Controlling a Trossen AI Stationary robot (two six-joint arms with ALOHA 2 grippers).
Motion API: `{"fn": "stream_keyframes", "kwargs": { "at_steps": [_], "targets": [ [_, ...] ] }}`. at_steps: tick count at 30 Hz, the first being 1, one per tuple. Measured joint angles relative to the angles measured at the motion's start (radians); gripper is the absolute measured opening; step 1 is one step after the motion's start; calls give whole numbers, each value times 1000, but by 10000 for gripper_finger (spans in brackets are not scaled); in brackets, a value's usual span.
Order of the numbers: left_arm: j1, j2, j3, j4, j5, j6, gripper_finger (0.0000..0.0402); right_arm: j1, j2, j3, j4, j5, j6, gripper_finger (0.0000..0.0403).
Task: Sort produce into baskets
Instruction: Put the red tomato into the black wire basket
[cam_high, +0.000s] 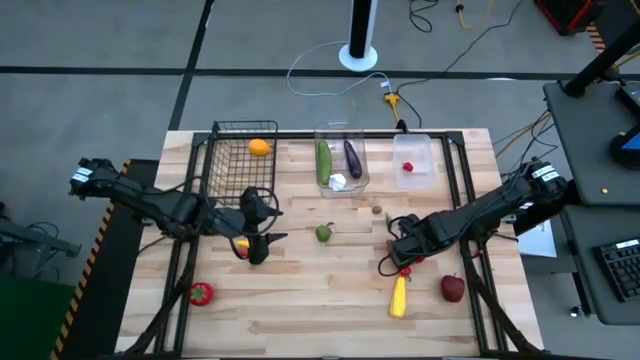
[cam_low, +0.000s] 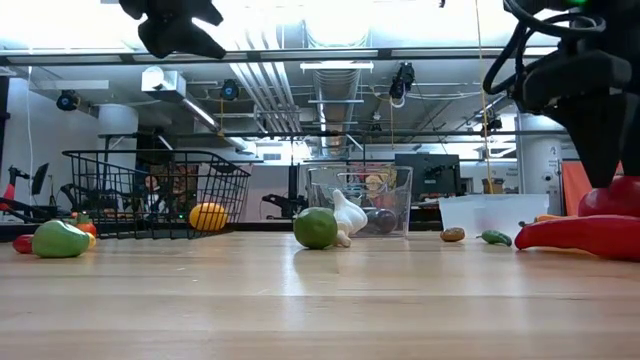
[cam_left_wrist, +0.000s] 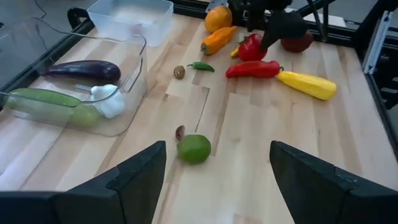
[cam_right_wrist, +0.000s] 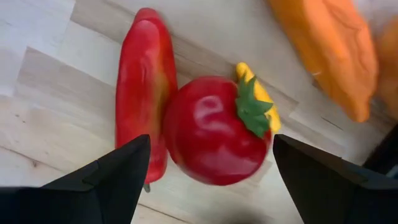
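Right hand (cam_right_wrist: 208, 171) wide over red tomato (cam_right_wrist: 217, 127), green stem visible only from wrist

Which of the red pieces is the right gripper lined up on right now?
The round red tomato with the green stem, centred between the right gripper's open fingers. The long red pepper lies touching it, off to one side; the red apple sits apart.

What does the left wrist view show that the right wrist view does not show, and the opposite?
Only the left wrist view: the clear bin holding eggplant, cucumber and garlic, plus the lime and the open left gripper. Only the right wrist view: the green stem of the round red tomato. Both: that tomato and the long red pepper beside it.
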Motion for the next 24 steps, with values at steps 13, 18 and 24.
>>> {"fn": "stream_keyframes", "kwargs": {
  "at_steps": [13,18,24],
  "targets": [
    [1,1,0,0,-40,-1,269,0,0,-72,85,13,21,320],
    [1,1,0,-1,-40,-2,269,0,0,-72,87,35,30,311],
    [1,2,0,-2,-40,-3,269,0,0,-72,88,36,29,299]
  ]
}}
